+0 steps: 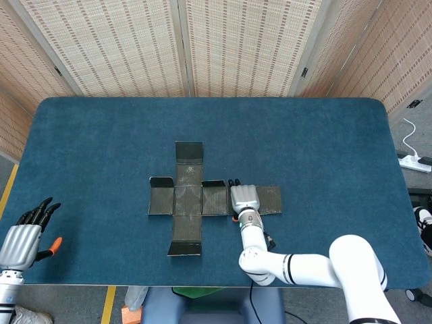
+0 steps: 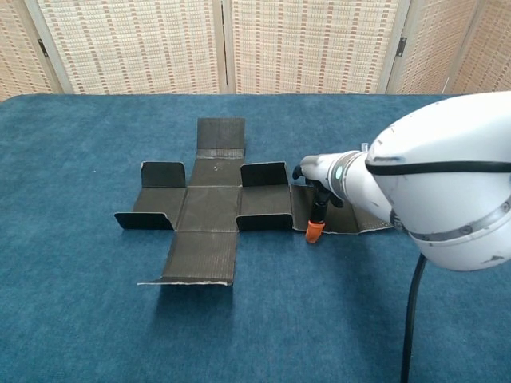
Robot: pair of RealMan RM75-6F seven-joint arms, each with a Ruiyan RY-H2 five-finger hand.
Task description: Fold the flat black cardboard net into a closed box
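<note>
— So, from the head view, where do things stand?

— Well, the black cardboard net (image 1: 202, 200) lies flat in a cross near the middle of the blue desk (image 1: 324, 148), only its small side flaps turned up. The right hand (image 1: 244, 200) lies palm-down on the net's right arm, dark fingertips pointing toward the far edge of the desk. The left hand (image 1: 21, 237) hangs off the near left corner of the desk, fingers slightly bent and a little apart, holding nothing, well apart from the net.

— And the chest view?

— There the net (image 2: 209, 209) shows the same cross with no wall raised yet. The right hand (image 2: 317, 177) hovers over the right arm of the net with fingers curled downward; its orange thumb tip (image 2: 313, 232) sits at the near edge of that panel. Whether it pinches the card I cannot tell.

— Which step, then?

— I judge the folding has barely begun: the hand is seeking a hold on the right panel. Next it likely needs to catch that edge and lift it along the crease toward the centre.
</note>
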